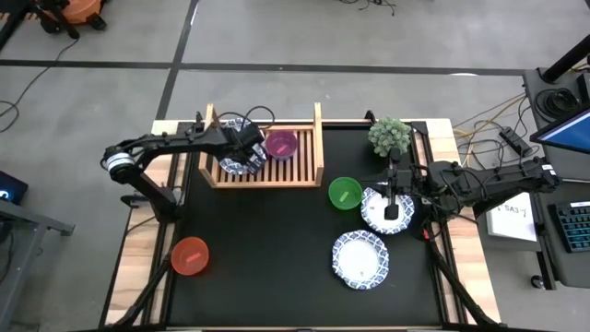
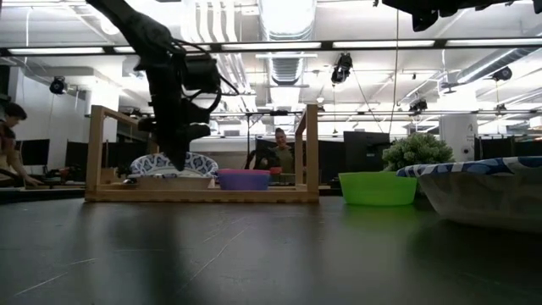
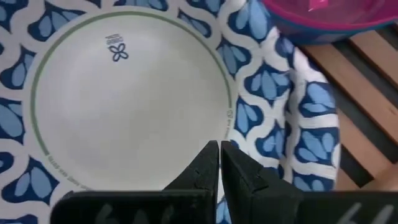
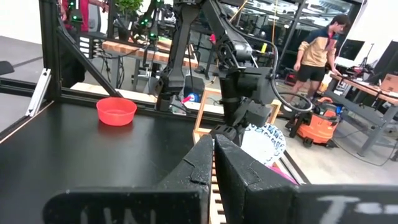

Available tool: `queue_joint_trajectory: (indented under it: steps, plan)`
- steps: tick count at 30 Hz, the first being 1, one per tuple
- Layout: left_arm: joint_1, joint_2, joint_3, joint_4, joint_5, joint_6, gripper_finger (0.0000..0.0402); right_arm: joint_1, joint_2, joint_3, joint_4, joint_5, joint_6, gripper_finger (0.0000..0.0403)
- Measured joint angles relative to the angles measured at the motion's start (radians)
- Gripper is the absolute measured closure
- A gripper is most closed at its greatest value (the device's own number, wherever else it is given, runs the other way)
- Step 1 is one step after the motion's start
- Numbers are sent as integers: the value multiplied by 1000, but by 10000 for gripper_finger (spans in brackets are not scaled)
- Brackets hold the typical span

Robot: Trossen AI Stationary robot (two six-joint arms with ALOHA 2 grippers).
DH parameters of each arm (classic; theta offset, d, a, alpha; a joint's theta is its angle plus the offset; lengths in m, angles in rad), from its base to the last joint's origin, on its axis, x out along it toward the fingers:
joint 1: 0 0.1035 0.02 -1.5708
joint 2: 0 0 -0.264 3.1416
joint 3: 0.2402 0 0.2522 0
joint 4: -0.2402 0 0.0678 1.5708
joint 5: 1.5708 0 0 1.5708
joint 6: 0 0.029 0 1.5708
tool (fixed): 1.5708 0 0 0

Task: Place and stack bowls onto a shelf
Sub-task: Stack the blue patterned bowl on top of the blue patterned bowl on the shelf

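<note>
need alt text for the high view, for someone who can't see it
Overhead, the left gripper hangs over blue-patterned white bowls on the wooden slatted shelf, beside a pink plastic bowl. The right gripper is above another patterned bowl; green and red bowls sit on the black table.

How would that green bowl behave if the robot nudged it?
The green bowl looks like thin plain plastic, so it is probably light and would slide on the smooth black table rather than resist. Its wide mouth and low, flat-bottomed stance in the low view suggest it would rarely tip. It likely won't crack.
</note>
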Motion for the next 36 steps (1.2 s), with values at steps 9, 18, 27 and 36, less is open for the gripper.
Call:
queue_joint_trajectory:
  steps: [9, 18, 27, 36]
  plan:
    - [-31, 9, -8, 0, 54, -1, 401, 0, 0, -1, 0, 2, -7, 394]
    - [-59, -21, 109, -9, 32, 127, 401, 0, 0, -1, 0, 7, 3, 394]
    - [33, 32, 268, 287, -275, 653, 401, 0, 0, -2, -4, 7, 18, 394]
    - [173, 183, 381, 51, -117, 514, 401, 0, 0, -2, -7, 8, 19, 394]
